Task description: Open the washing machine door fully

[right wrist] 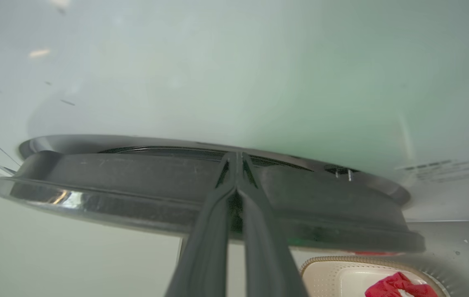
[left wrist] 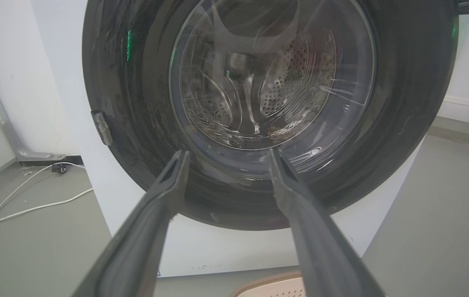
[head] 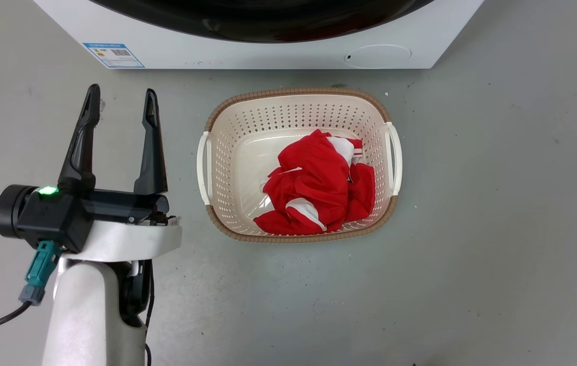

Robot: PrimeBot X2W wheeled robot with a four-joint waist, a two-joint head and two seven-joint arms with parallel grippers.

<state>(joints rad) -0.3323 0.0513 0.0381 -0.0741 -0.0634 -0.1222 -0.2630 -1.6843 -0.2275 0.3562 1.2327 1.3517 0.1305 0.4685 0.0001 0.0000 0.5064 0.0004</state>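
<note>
Two tools face the far washing machine door [left wrist: 408, 103]: the left tool [head: 122, 92] hangs spread wide before it, the right tool [right wrist: 236, 156], pinched closed, sits at its rim, likely to lever it outward.

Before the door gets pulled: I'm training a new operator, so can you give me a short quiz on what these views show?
1. True or false: the left gripper has its fingers spread apart.
2. What lies in the laundry basket? A) a red-and-white garment B) a blue towel C) a pair of shoes
3. Fill in: in the right wrist view, the right gripper has its fingers pressed ____, tips by the edge of the washing machine door.
Key: 1 true; 2 A; 3 together.
</note>
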